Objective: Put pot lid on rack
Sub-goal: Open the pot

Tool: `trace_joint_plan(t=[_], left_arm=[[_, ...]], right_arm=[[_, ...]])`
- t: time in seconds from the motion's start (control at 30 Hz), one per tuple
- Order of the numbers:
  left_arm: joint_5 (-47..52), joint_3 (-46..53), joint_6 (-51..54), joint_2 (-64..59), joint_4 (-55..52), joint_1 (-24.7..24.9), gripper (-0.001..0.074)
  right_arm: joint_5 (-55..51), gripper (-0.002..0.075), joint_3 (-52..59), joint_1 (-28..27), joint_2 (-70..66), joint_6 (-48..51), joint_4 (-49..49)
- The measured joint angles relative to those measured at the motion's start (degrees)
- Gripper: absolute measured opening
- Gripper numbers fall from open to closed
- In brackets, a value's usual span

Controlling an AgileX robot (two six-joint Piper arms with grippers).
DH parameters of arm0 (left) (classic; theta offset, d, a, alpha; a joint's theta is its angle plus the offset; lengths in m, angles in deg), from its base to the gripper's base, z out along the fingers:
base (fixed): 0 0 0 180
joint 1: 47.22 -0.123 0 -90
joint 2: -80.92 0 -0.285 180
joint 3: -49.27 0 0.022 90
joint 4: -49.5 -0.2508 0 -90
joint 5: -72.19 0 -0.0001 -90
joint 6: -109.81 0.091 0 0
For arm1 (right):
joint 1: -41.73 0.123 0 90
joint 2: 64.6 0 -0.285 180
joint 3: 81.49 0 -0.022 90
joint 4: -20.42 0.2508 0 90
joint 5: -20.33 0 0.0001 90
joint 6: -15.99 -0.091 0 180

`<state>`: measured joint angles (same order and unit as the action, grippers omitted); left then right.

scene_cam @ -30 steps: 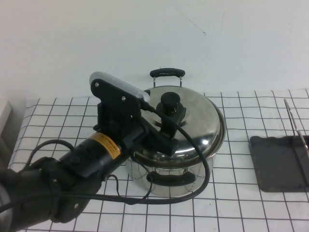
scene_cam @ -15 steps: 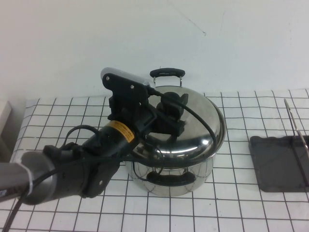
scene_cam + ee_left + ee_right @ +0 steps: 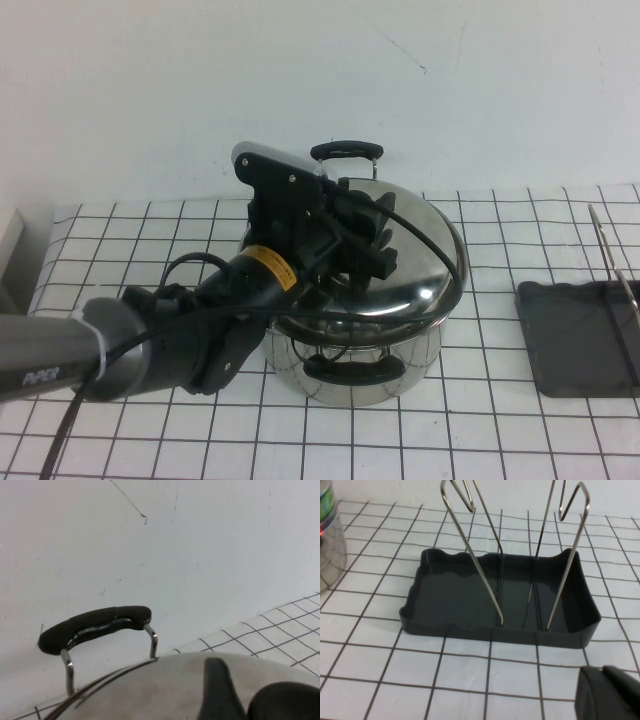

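Observation:
The pot lid (image 3: 425, 262), domed shiny steel, lies on the steel pot (image 3: 352, 372) at the table's middle. My left gripper (image 3: 368, 238) is down over the lid's centre and covers its black knob in the high view. The left wrist view shows the knob (image 3: 286, 703) close in front, the lid's dome (image 3: 165, 685) under it and the pot's far handle (image 3: 95, 625) beyond. The rack (image 3: 575, 340), a dark grey tray with wire uprights (image 3: 475, 565), stands at the right. My right gripper (image 3: 609, 694) is shut and empty, low over the cloth just short of the tray (image 3: 445, 587).
A black-grid white cloth (image 3: 500, 420) covers the table and a white wall stands close behind the pot. The pot's near handle (image 3: 350, 368) faces me. A pale object (image 3: 8, 240) sits at the left edge. The pot's side (image 3: 327, 540) shows beside the rack.
My left arm has swung to the right and forward, bringing its gripper from beside the knob to right over it. The lid, the pot and the rack have stayed put.

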<state>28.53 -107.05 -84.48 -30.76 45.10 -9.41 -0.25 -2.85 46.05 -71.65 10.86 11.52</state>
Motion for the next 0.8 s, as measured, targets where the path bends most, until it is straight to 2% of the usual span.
trace_joint_plan(t=[0.07,0.1,0.3,0.53,0.63,0.8], left_arm=[[0.8,-0.6,-0.2,-0.1,-0.7,0.0,0.0329],[1.1,-0.8,-0.3,-0.1,-1.2,0.0,0.0314],[4.0,-1.5,-1.0,1.7,-6.6,-0.1,0.0316],[11.9,-1.5,-3.1,16.2,-15.2,-0.1,0.0316],[14.6,-1.5,-9.5,22.2,-18.4,-0.1,0.0315],[15.9,-1.5,-26.2,27.2,-27.1,-0.1,0.0315]], right_arm=[[0.0,-0.0003,0.0,0.0,0.0,0.0,0.0],[0.0,-0.0003,0.0,0.0,0.0,0.0,0.0],[0.0,-0.0003,0.0,0.0,0.0,0.0,0.0],[0.0,-0.0003,0.0,0.0,0.0,0.0,0.0],[0.0,-0.0003,0.0,0.0,0.0,0.0,0.0],[0.0,-0.0003,0.0,0.0,0.0,0.0,0.0]])
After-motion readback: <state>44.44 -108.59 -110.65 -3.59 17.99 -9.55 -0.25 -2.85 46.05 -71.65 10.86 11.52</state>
